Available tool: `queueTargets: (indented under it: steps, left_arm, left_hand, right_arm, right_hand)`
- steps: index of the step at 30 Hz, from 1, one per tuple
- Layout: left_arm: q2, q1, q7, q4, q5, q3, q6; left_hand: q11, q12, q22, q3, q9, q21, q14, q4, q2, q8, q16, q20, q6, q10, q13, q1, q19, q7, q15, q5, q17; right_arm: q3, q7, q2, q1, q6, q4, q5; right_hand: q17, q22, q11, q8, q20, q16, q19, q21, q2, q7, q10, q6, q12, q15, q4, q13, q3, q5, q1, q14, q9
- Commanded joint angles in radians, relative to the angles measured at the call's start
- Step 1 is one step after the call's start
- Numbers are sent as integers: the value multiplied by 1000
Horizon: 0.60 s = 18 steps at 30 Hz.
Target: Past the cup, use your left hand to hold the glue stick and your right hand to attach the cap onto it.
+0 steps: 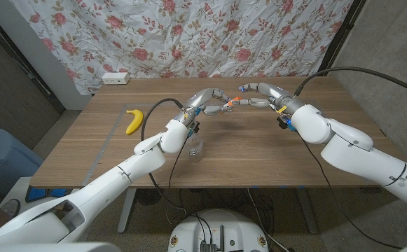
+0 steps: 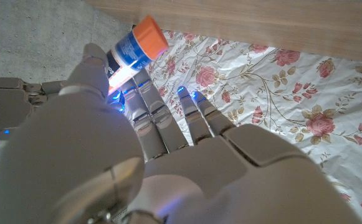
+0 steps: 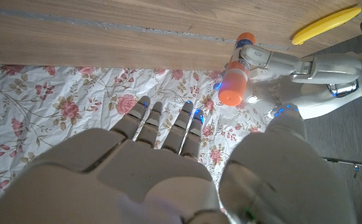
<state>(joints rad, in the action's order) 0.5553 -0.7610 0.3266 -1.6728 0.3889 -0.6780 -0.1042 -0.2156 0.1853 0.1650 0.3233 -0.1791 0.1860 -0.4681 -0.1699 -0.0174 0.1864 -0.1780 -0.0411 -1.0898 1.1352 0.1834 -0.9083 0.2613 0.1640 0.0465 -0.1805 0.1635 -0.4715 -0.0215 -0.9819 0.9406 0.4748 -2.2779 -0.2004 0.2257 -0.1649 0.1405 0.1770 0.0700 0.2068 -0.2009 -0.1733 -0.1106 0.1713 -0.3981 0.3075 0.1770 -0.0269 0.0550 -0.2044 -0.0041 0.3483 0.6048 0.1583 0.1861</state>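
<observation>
near the upper middle of the frame, the left hand (image 1: 210, 103) grasped the glue stick (image 1: 231, 103), capped orange; the right hand (image 1: 260, 94) was released beside it.

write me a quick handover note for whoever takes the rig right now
Left robot hand: grips the glue stick, raised over the table past the cup, one orange end toward the right robot hand.
Right robot hand: fingers apart, holds nothing, close to that orange end.
Done: stick held; both its ends show orange, so the cap looks to be on.
Left: check that the cap is seated; the pictures cannot settle it.
</observation>
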Motion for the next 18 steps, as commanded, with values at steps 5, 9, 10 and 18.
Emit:
queueTargets:
  steps: [5,9,10,18]
  left_arm:
    - [-7,11,28,36,-10,7,-20]
    - [-6,16,26,42,-13,7,-22]
    - [-6,18,24,44,-13,7,-22]
    - [-11,36,11,67,-27,5,-23]
  left_hand:
    - [-8,7,3,8,-7,2,-12,3,60,10,0,-38,-16,5,5,-17,10,-4,144,-5,2]
    - [-8,7,3,8,-7,2,-13,2,60,9,0,-38,-15,5,5,-17,10,-5,144,-5,2]
    - [-8,7,3,8,-7,2,-13,2,60,9,0,-38,-16,5,5,-17,10,-6,144,-5,2]
    - [-8,8,3,8,-7,2,-13,2,61,10,0,-39,-19,6,5,-18,10,-4,145,-5,2]
  right_arm:
    - [17,-18,7,-6,-126,73,60]
    - [23,-38,13,2,-158,90,62]
    - [26,-45,13,6,-171,96,61]
    - [37,-94,27,30,-195,109,41]
  right_hand:
    - [10,-4,-15,-3,3,-6,19,-8,14,-12,83,-74,-5,-10,-25,1,-24,12,-59,-54,1]
    - [12,-4,-22,-4,-12,-2,5,-15,26,-10,93,-97,0,0,-36,2,-27,14,-76,-56,0]
    - [12,-4,-21,-2,-20,0,0,-17,29,-10,96,-98,0,3,-39,2,-28,14,-81,-54,0]
    - [14,-4,-12,1,-44,2,-25,-23,49,-11,146,-120,-2,24,-60,7,-36,15,-115,-70,-2]
